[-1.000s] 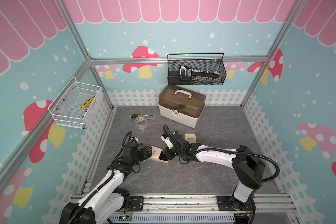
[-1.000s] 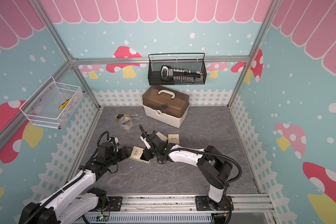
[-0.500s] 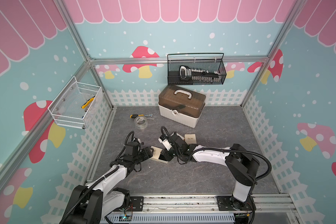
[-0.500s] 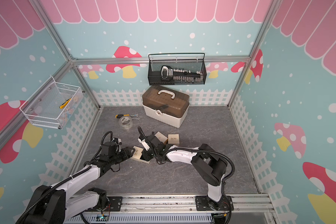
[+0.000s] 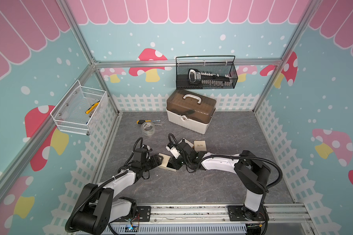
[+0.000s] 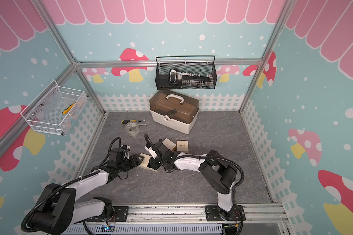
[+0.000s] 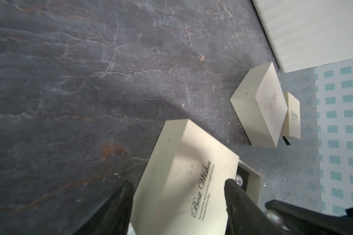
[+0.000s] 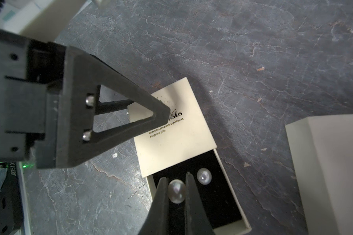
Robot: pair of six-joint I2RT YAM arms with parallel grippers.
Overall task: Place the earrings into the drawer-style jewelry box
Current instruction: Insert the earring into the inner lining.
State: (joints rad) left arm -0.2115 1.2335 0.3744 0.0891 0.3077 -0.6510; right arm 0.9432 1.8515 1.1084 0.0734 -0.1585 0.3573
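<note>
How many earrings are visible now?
2. The first earring sits between the fingers of the right gripper, over the open drawer; the second earring lies beside it inside. No others show.

walls [image 5: 192, 36]: teal, mushroom print | floor [image 5: 222, 183]: grey, veined | light: even

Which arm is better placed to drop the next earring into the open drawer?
Right. The right gripper pinches an earring over the drawer, beside the other earring lying in it. The left gripper straddles the box, seemingly steadying it, and holds no earring.
</note>
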